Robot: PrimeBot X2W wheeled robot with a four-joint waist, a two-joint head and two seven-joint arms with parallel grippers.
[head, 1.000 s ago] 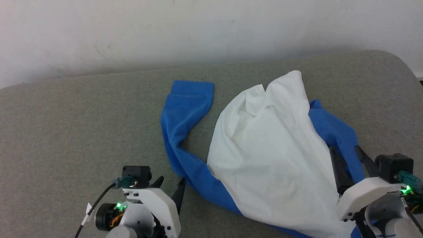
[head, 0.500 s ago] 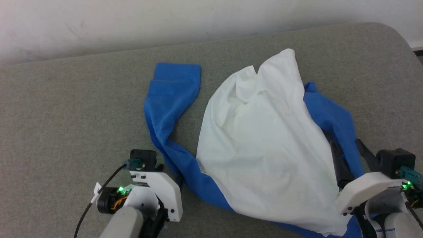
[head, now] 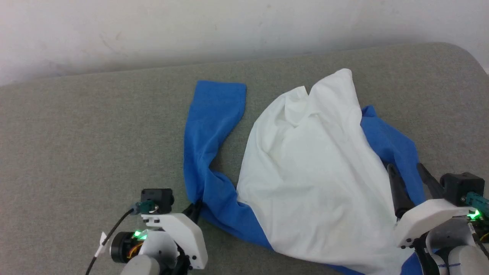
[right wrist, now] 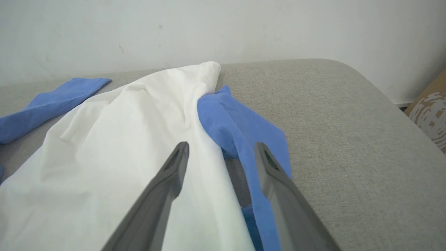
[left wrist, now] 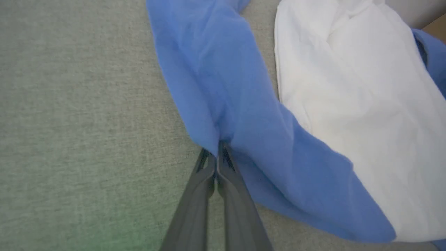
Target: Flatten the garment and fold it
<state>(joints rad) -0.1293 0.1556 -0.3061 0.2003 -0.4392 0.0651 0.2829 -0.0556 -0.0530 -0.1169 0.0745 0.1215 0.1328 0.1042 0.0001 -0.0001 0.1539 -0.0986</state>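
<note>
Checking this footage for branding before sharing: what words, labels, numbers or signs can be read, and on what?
None can be read.
White and royal-blue thin-fabric T-shirt: no print or label showing.
Small white cable tag: too small to read.
Brown cardboard with white pattern: blurred marks, no legible letters.

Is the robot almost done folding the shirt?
Not nearly. Done: nothing yet, the shirt lies crumpled on the grey surface. In hand: the left gripper pinches its blue edge; the right gripper hangs open over the other side. Left: pulling it flat, then every fold.
</note>
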